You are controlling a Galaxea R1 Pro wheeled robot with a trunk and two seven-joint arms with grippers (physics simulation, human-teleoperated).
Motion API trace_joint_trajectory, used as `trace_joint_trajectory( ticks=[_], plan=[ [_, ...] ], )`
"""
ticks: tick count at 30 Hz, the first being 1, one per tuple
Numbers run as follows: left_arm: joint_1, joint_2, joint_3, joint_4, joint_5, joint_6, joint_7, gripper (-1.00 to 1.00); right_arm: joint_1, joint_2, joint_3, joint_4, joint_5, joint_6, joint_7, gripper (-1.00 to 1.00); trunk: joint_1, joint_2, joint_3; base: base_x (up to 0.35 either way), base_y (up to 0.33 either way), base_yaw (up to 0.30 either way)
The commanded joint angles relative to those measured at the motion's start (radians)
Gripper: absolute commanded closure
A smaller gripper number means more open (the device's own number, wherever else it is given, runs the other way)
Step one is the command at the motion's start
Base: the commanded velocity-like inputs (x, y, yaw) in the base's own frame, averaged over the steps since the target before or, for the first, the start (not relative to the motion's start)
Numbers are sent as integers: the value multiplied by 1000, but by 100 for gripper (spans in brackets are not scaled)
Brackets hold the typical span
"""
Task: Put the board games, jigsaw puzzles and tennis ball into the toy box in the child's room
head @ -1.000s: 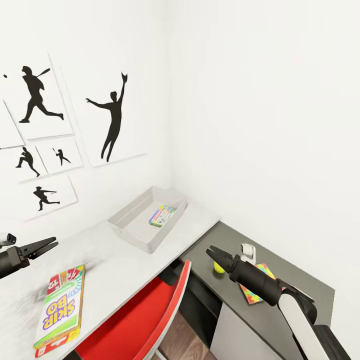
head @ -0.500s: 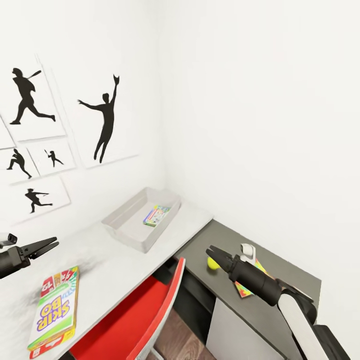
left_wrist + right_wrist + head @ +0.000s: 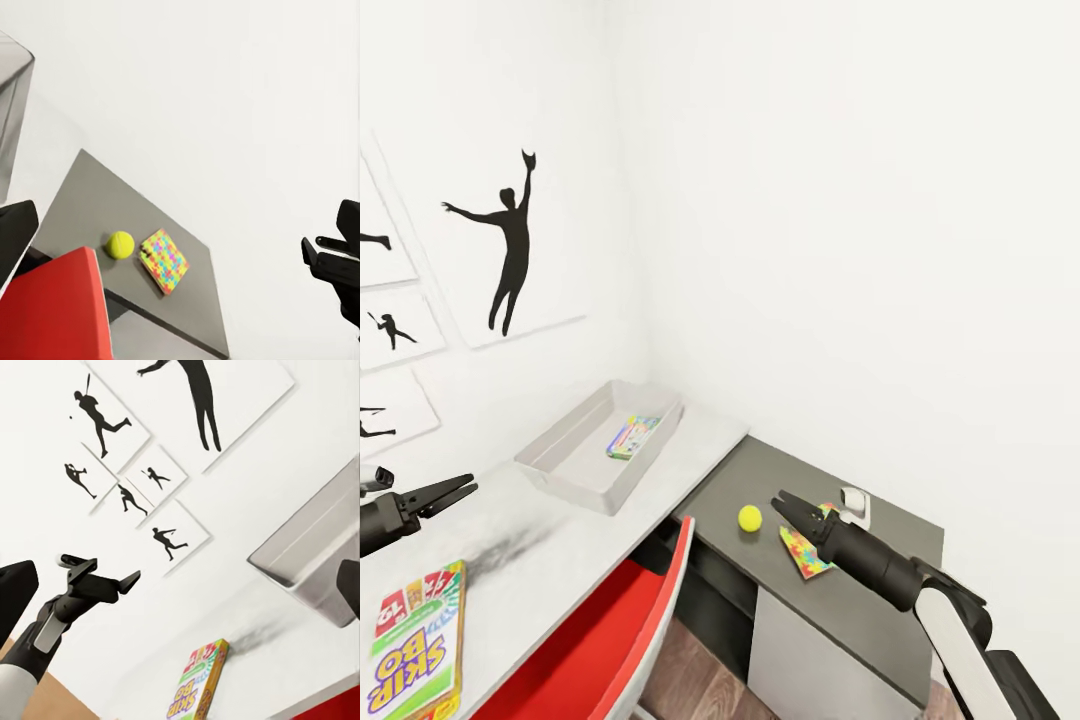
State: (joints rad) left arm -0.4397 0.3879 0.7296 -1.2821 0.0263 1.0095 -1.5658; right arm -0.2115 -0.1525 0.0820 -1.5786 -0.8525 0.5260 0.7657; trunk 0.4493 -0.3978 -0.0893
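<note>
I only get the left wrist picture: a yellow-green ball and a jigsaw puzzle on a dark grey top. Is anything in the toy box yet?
Observer: Yes. In the head view the toy box holds one colourfully printed board game.
Operator: Any other game lying about?
Observer: The SKIP BO box lies flat on the pale table, outside the toy box, on the side of the left gripper.
Operator: What is on the wall there?
Observer: White panels with black baseball-player silhouettes, above the table.
</note>
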Motion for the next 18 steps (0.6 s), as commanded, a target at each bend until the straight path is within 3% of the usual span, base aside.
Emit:
trace_joint_trajectory(
  ticks=[1,18],
  plan=[
    [-1,0,1,0,-2,11,-5,-100,-1,-1,1,0,-10,8,-2,-100,1,-2,-2,0,0,-278],
    [-1,-1,-7,0,-2,11,-5,-100,-1,-7,1,0,-10,8,0,-100,1,-2,4,0,0,-279]
  ],
)
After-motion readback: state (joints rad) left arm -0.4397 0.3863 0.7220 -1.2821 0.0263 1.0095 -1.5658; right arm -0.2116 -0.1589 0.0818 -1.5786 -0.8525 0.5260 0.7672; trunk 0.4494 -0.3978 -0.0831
